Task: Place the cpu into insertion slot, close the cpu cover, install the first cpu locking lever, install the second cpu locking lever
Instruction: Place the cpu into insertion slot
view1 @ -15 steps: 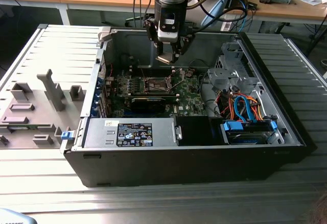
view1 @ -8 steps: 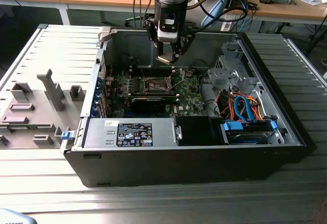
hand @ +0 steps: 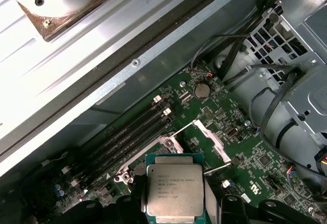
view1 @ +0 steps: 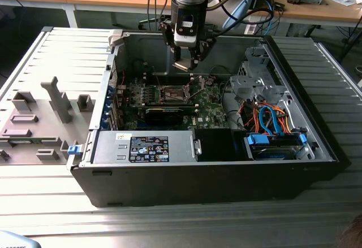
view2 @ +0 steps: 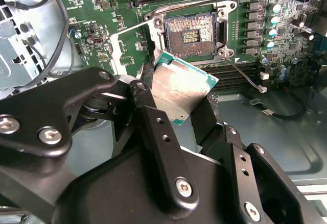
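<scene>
Open PC case (view1: pixel 198 177) on bench (view1: pixel 169 225). Gripper (view1: pixel 185 61) fingers (view2: pixel 153 119) clamped on cpu (view2: pixel 181 89) above insertion slot (view2: pixel 191 30), w/ cpu cover (view2: pixel 130 43) up

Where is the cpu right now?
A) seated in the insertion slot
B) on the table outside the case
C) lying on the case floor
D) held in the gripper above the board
D: the gripper clamps the cpu in the air, and the insertion slot lies bare with the cpu cover open.
</scene>
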Controlling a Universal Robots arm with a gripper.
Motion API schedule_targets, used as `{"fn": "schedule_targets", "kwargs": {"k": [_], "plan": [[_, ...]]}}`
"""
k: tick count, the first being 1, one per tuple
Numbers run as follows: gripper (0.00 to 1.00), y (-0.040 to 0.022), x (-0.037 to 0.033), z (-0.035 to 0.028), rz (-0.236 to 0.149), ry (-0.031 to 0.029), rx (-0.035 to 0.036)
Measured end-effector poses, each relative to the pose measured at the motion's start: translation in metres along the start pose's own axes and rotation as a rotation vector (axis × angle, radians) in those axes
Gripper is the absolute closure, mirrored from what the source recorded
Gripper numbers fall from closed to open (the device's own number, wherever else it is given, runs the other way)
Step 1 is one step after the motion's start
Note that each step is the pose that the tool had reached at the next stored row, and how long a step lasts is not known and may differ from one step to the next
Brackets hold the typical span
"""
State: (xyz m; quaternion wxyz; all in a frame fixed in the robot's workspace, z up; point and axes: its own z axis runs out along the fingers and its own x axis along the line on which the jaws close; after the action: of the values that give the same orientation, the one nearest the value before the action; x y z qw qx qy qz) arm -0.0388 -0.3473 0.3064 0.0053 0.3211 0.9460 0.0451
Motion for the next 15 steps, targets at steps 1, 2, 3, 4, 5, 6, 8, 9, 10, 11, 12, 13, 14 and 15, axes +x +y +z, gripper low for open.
{"fn": "schedule_targets", "kwargs": {"k": [1, 2, 3, 4, 5, 6, 8, 9, 10, 11, 12, 13, 14, 15], "plan": [[0.46, 0.0000, 0.0000, 0.0001, 0.001, -0.0001, 0.0000], [0.46, 0.0000, 0.0000, 0.0002, 0.002, -0.0002, -0.0001], [0.46, 0.0000, 0.0000, 0.0002, 0.003, -0.0002, 0.0000], [0.46, 0.0000, 0.0000, 0.0002, 0.003, -0.0003, 0.0000], [0.46, 0.0000, 0.0000, 0.0003, 0.004, -0.0003, -0.0001], [0.46, 0.0000, 0.0000, 0.0003, 0.004, -0.0004, -0.0001], [0.46, 0.0000, 0.0000, 0.0004, 0.006, -0.0005, -0.0001], [0.46, 0.0000, 0.0000, 0.0004, 0.006, -0.0006, -0.0001], [0.46, 0.0000, 0.0000, 0.0004, 0.007, -0.0007, -0.0001], [0.46, -0.0001, 0.0000, 0.0005, 0.008, -0.0008, -0.0002], [0.46, -0.0001, 0.0000, 0.0005, 0.009, -0.0008, -0.0002], [0.46, -0.0001, 0.0000, 0.0005, 0.010, -0.0008, -0.0001], [0.46, -0.0001, 0.0000, 0.0006, 0.011, -0.0010, -0.0002], [0.46, -0.0001, 0.0000, 0.0006, 0.011, -0.0010, -0.0002]]}}
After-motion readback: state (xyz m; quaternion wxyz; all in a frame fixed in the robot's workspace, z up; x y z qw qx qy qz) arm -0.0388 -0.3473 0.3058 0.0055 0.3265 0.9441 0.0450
